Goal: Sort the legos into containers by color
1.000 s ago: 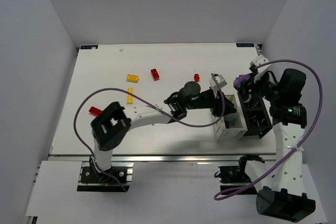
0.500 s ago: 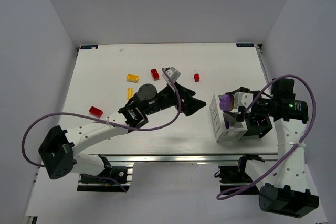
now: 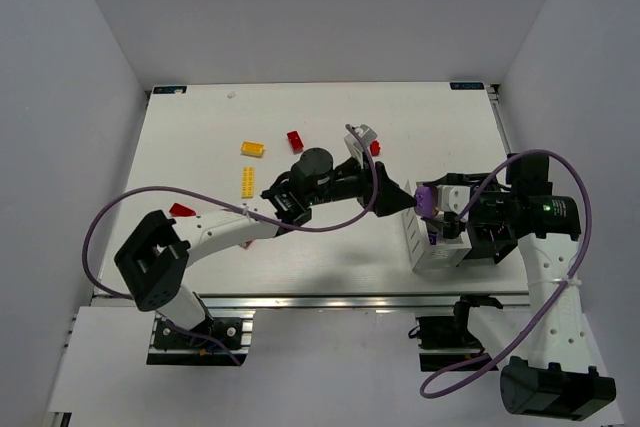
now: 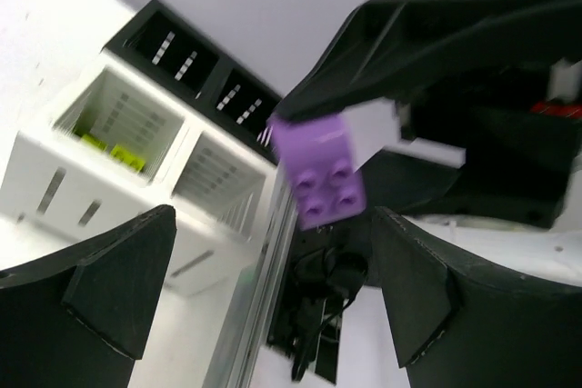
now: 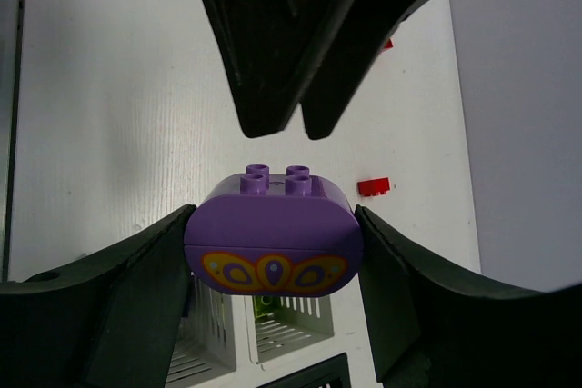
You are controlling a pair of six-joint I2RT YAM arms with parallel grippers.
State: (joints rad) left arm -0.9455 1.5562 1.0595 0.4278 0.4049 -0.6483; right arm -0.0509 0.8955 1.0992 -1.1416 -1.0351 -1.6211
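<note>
Right gripper [image 3: 432, 205] clamps the purple brick [image 5: 273, 243], rounded, yellow motif, long axis spanning its jaws, four studs facing the wide-open left gripper [image 4: 273, 224].

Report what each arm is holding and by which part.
The right arm clamps the purple lego between its jaws by its two rounded ends. The left arm holds nothing; its jaws stand open.

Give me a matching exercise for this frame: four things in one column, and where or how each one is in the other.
1. purple piece
2. green bricks
3. yellow bricks
4. left gripper

A. open, holding nothing
B. lying on the table
C. inside a white compartment
D. clamped in the right gripper

Pairs: 1-D, 2-C, 3-B, 4-A
</note>
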